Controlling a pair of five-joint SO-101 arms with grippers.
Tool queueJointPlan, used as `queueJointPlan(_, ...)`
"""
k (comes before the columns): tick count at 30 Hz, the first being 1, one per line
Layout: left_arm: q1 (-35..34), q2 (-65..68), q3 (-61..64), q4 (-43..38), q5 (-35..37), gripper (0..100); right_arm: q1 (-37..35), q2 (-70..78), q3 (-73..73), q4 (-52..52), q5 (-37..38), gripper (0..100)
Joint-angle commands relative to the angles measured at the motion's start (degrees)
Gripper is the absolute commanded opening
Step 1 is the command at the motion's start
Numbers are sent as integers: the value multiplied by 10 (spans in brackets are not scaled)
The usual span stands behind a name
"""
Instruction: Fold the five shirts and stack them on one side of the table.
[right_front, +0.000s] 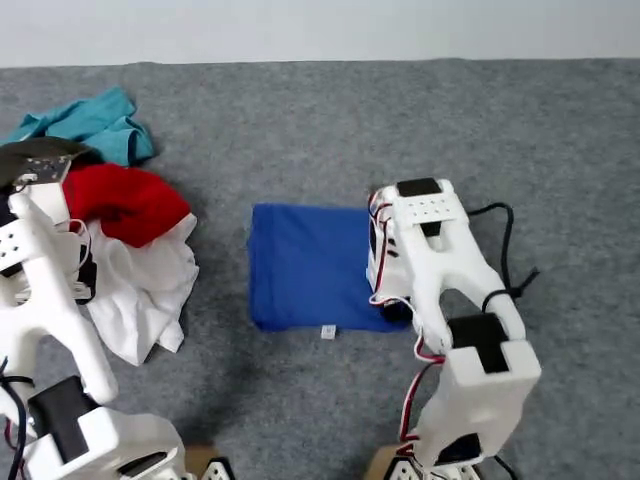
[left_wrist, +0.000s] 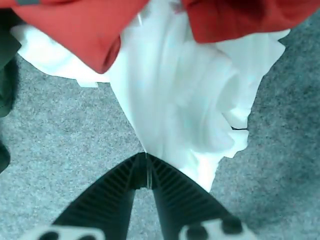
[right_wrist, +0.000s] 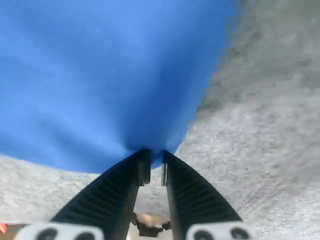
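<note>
matt cloth blue shirt (right_front: 305, 265) and white shirt (right_front: 140, 290) on rough table (right_front: 500, 130).

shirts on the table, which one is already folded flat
The blue cloth shirt at mid-table: a flat rectangle, while the red cloth shirt, white cloth shirt and teal cloth shirt lie crumpled at one side.

Standing here, I can't make out any writing, number or sign anywhere. The only label is a small white tag (right_front: 327, 331) at the edge of the blue shirt (right_front: 305, 265) that faces the arms' side of the bench, and it is too small to read.
</note>
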Motion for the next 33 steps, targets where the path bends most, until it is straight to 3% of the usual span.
queueJointPlan(1, -1, -26, -2, 7, -4, 3, 6, 0, 0, 8, 18, 17)
queueJointPlan(12, -1, -26, -2, 7, -4, 3, 4, -153, -48, 28, 15, 28)
queueJointPlan(20, 0, -26, -2, 7, -4, 3, 0, -123, -49, 14, -37, 269)
queueJointPlan(33, 0, -25, -1, 6, -3, 3, -33, -36, -50, -46, -53, 267)
